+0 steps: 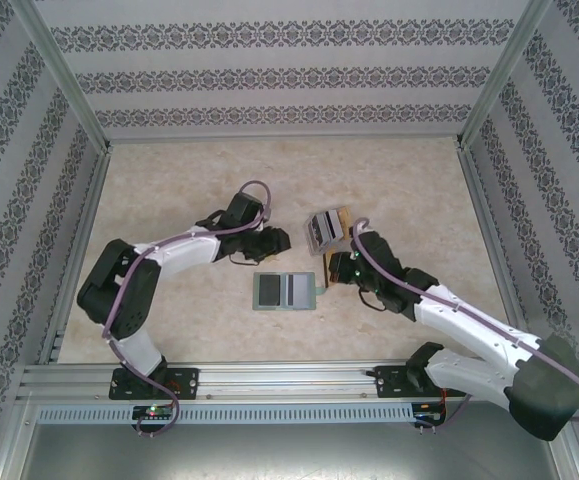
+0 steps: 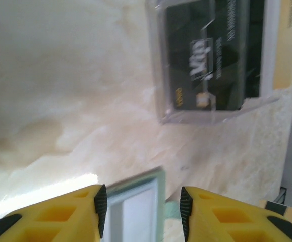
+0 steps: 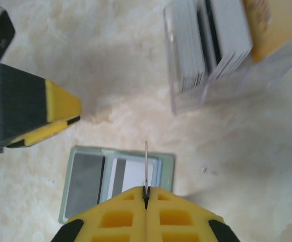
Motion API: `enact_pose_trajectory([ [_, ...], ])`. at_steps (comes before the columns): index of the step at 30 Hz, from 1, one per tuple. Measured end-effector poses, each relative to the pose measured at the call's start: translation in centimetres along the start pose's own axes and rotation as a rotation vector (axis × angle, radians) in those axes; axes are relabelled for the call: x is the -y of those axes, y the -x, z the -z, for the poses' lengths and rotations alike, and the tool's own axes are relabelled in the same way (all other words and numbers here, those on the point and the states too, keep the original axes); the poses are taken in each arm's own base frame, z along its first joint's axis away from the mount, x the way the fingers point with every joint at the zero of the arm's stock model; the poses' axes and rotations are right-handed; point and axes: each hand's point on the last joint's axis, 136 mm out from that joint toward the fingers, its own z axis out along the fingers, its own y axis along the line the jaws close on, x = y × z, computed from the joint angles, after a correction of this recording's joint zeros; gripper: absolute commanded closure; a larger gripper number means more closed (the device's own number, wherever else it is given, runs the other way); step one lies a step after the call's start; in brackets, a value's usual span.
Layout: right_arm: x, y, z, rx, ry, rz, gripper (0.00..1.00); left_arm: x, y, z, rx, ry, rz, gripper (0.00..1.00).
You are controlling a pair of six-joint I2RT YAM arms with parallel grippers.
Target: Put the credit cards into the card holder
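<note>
Over your cream marbled counter (image 1: 169, 200), inside patterned walls (image 1: 269, 75), right end effector (image 3: 146, 194) is pinching a thin plastic card (image 3: 146, 156); left end effector (image 2: 143, 206) is standing open.

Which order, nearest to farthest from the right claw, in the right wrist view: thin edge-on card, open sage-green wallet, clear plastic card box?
1. Thin edge-on card: pinched in the right claw.
2. Open sage-green wallet: just beneath.
3. Clear plastic card box: upper right.
</note>
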Motion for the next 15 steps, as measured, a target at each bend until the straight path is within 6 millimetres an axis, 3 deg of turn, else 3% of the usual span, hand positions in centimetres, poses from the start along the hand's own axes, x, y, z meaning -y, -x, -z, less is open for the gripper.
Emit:
enact_pose_trajectory([
  [7,-0.7,-2.6,-2.6,-0.039,-0.034,-0.018,1.00,-3.1,-2.8,1.2,-0.008,0.056,0.011,0.51],
  [15,0.1,-3.7,-4.5,-0.052,-0.085,-0.034,1.00,-6.0,-4.3,1.1,-0.035,0.106,0.044,0.50],
])
